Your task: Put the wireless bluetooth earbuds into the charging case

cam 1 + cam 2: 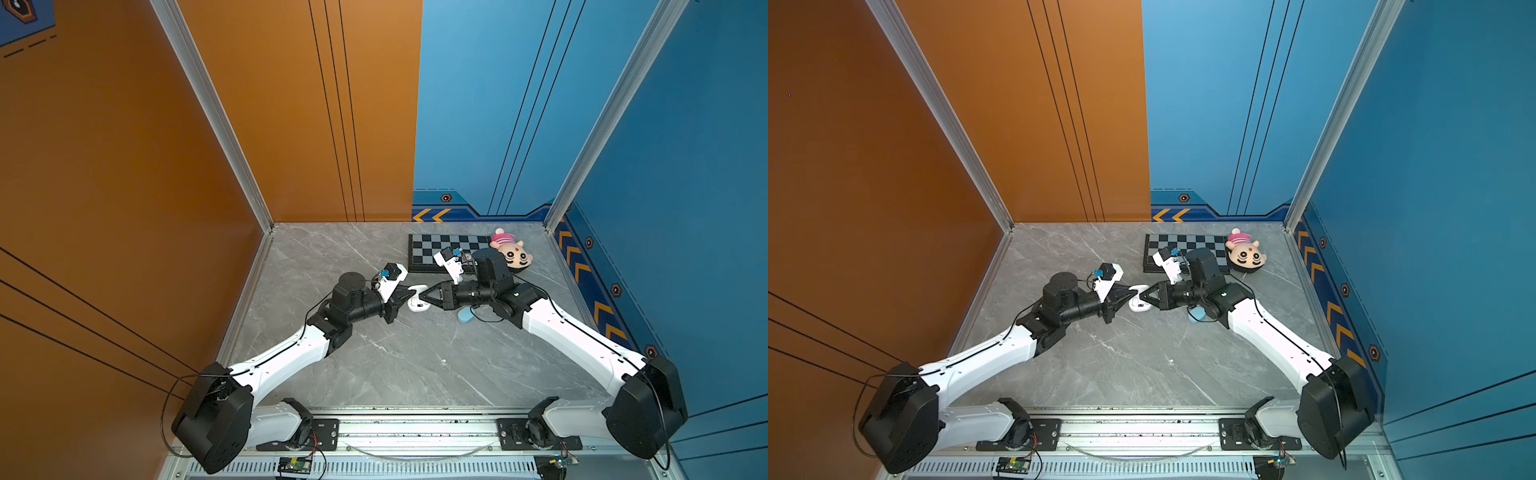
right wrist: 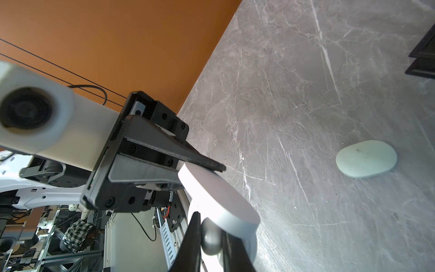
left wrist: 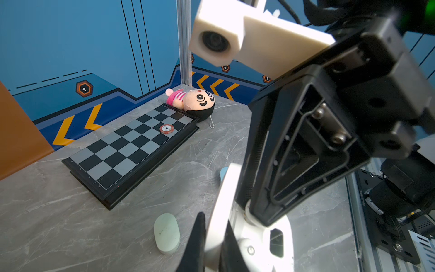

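Found left gripper (image 3: 214,245) clamped on the raised lid (image 3: 223,200) of the white case (image 1: 417,306), mid-table. Found right gripper (image 2: 211,242) shut on what looked like a pale bud (image 2: 210,235), at that open case. Saw a blue case (image 1: 465,316) under the right arm (image 1: 573,336).

This is a robotics lab test cell: a left arm (image 1: 286,357) and a right arm (image 1: 577,340), white and black, are mounted on an aluminium rail (image 1: 415,430) at the front of a marble-patterned tabletop (image 1: 415,361). The tabletop is boxed in by a printed orange wall panel (image 1: 104,166) and a blue wall panel (image 1: 478,104), with an aluminium post at each back corner. A bare circuit board (image 1: 295,464) and a slotted cable duct (image 1: 415,468) sit below the rail, and the right wrist view looks past the cell to aluminium framing (image 2: 70,255) and a person in a checked shirt (image 2: 75,232).
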Motion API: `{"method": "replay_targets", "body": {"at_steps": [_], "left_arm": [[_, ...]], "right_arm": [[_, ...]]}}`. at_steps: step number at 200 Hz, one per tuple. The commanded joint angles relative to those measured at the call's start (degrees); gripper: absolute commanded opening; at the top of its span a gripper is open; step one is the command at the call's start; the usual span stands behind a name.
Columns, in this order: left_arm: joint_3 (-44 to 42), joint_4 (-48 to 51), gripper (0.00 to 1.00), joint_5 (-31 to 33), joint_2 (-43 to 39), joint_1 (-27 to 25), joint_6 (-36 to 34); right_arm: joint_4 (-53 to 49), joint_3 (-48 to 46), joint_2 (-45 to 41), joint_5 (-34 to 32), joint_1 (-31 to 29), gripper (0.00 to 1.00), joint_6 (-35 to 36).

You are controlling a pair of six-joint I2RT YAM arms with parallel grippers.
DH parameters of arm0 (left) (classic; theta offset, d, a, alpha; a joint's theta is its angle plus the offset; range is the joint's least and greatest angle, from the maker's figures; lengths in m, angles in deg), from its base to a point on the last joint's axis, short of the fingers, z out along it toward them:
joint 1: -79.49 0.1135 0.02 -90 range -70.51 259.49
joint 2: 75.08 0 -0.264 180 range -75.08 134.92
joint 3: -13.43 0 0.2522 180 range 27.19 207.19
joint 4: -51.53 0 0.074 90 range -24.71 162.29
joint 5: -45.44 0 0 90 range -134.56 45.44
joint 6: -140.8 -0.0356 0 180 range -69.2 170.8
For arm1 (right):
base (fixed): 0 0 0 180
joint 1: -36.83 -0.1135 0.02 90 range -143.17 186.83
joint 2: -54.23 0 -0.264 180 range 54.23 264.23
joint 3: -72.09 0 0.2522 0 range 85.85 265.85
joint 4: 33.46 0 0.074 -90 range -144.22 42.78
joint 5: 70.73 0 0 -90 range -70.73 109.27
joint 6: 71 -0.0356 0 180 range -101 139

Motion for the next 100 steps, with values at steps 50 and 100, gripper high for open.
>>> {"method": "replay_targets", "body": {"at_steps": [50, 100], "left_arm": [[1.8, -1.7, 0.00, -1.3, -1.8, -1.4, 0.5], [1.7, -1.7, 0.00, -1.3, -1.6, -1.8, 0.5]], "right_arm": [[1.7, -1.3, -1.0, -2.8, 1.0, 0.20, -0.2], [1.6, -0.1, -2.3, -5.1, 1.8, 0.34, 0.2]]}}
